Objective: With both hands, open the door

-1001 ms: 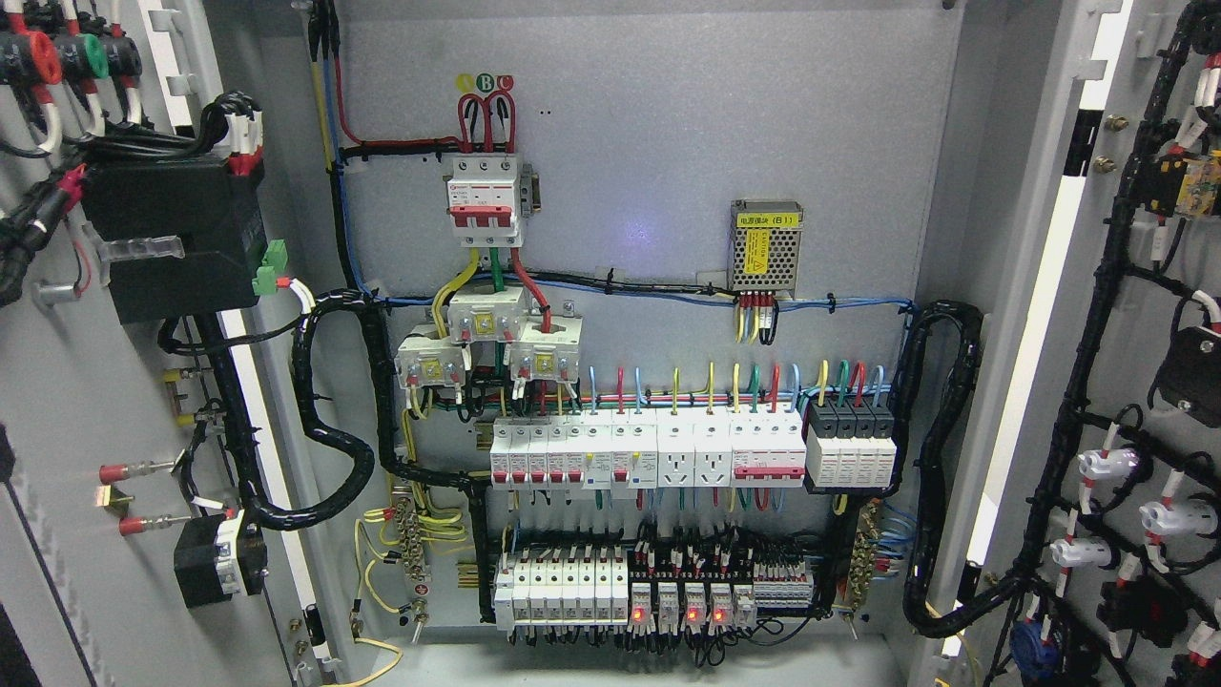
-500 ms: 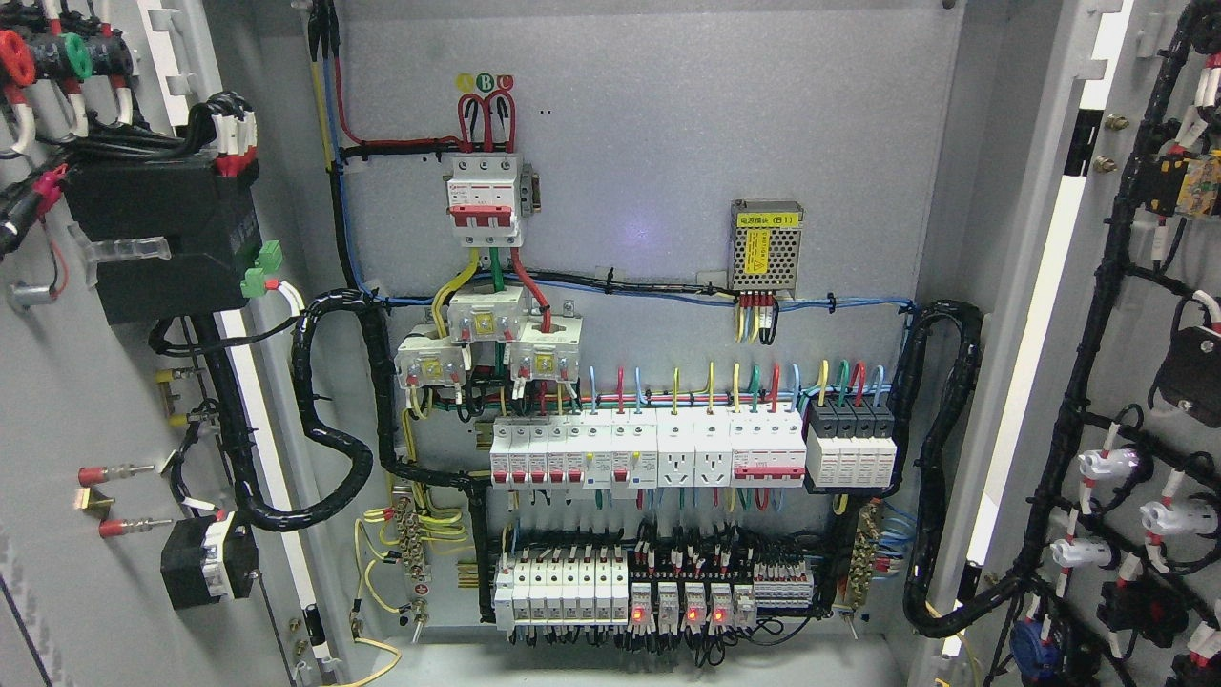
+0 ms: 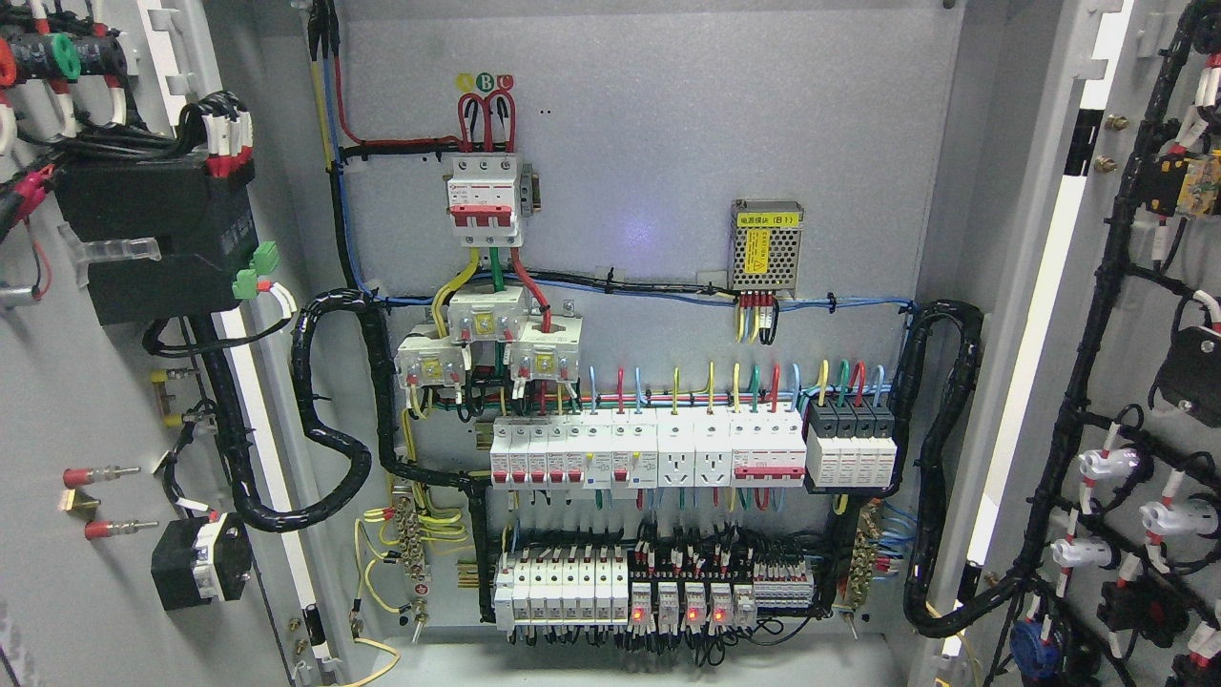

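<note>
Neither hand is showing, so their state cannot be told. The grey left door and grey right door are standing wide open, wired components lining them. Behind, the grey steel cabinet is holding white breaker rows, its front unobstructed.

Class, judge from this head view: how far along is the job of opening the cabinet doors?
Done: both doors stand swung wide, the left door and right door showing their wired inner faces, and the breaker rows are fully exposed. In hand: nothing visible; neither robot hand is in view. Left: little, at most widening the doors slightly.
</note>
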You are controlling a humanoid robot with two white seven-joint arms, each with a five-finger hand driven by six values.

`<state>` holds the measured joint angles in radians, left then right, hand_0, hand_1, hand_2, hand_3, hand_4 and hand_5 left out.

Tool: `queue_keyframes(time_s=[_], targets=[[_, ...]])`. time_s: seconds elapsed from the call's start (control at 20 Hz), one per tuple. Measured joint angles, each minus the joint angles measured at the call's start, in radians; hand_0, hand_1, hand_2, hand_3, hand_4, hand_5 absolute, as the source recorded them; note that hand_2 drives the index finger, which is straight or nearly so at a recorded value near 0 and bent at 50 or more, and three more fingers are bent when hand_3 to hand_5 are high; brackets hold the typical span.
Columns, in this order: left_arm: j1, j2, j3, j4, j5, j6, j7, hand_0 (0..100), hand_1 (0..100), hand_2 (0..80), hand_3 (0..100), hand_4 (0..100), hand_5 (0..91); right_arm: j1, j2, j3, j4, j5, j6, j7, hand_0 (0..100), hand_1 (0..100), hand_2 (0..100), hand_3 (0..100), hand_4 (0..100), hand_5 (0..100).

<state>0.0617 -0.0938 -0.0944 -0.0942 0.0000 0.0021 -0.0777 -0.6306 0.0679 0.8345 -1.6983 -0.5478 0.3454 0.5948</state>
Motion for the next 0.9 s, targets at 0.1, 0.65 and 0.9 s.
queue_keyframes(time_s=[0.1, 0.65, 0.9], targets=[[0.000, 0.000, 0.000, -0.003, 0.000, -0.001, 0.000, 12, 56, 0.0, 0, 0, 0.0, -0.002, 0.008, 0.001, 0.005, 0.003, 0.007, 0.001, 7, 14, 0, 0, 0, 0], [0.001, 0.000, 0.000, -0.010, 0.000, -0.006, -0.001, 12, 56, 0.0, 0, 0, 0.0, -0.004, 0.022, -0.019, 0.020, 0.017, 0.020, 0.009, 7, 14, 0, 0, 0, 0], [0.000, 0.001, 0.001, -0.009, 0.000, -0.015, -0.001, 12, 56, 0.0, 0, 0, 0.0, -0.004, 0.010, -0.039, 0.027, 0.015, 0.021, 0.008, 7, 14, 0, 0, 0, 0]])
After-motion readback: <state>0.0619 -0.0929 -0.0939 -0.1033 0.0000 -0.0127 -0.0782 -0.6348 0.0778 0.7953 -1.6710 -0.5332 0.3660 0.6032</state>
